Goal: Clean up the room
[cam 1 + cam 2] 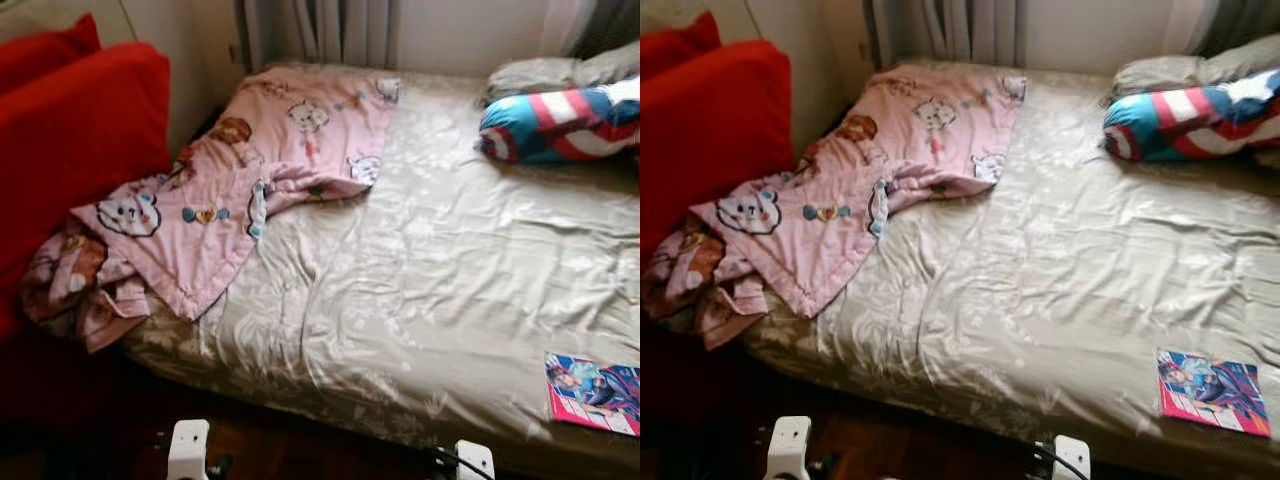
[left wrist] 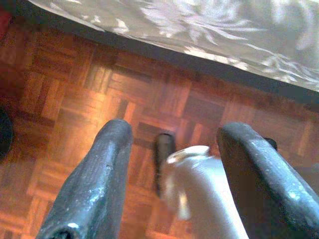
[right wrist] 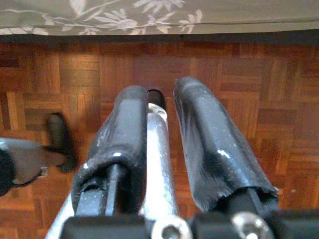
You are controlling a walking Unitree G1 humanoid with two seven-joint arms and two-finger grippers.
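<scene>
From the head camera, a bed (image 1: 450, 300) with a wrinkled pale floral cover fills most of the scene. A pink blanket (image 1: 250, 170) printed with cartoon bears lies crumpled across the bed's far left corner, its lower end spilling over the edge beside a red sofa (image 1: 70, 130). At the far right of the bed lies a bolster (image 1: 560, 120) striped in red, white and blue, touching a grey pillow (image 1: 550, 72) behind it. A magazine (image 1: 592, 392) with a pink and blue cover lies flat near the bed's near right edge, well apart from the blanket. Curtains (image 1: 320, 30) hang behind the bed. Two white parts of the robot show at the bottom edge, over a dark wood floor (image 1: 300, 455). In the left wrist view, the left gripper (image 2: 169, 149) hangs above the parquet, next to the bed's edge, its two black fingers (image 2: 99, 169) spread wide and holding nothing; a blurred white and silver part of the robot shows between them. In the right wrist view, the right gripper (image 3: 164, 109) also hangs above the parquet near the bed's hem, its fingers (image 3: 209, 144) set narrowly apart and gripping nothing, with a silver part of the robot visible in the gap beyond.
</scene>
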